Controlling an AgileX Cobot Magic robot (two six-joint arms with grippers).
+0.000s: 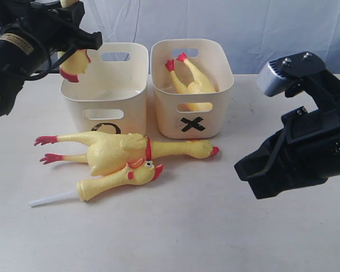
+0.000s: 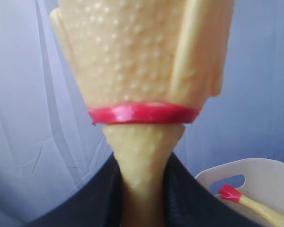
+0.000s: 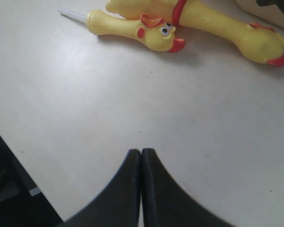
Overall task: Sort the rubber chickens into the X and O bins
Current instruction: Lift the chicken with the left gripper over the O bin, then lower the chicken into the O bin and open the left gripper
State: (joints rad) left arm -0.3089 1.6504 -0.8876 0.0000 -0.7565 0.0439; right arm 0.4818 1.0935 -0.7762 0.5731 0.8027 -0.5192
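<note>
Jaws on my left gripper pinch a chicken over the O bin edge, at ten o'clock. Meanwhile my right gripper is clamped shut, bare. Next, I think: nudge toward three, drop.

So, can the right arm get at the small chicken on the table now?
Probably yes: bare table lies between the right gripper and the small chicken, though the gripper is shut.

o bin left of x bin, two chickens before them.
</note>
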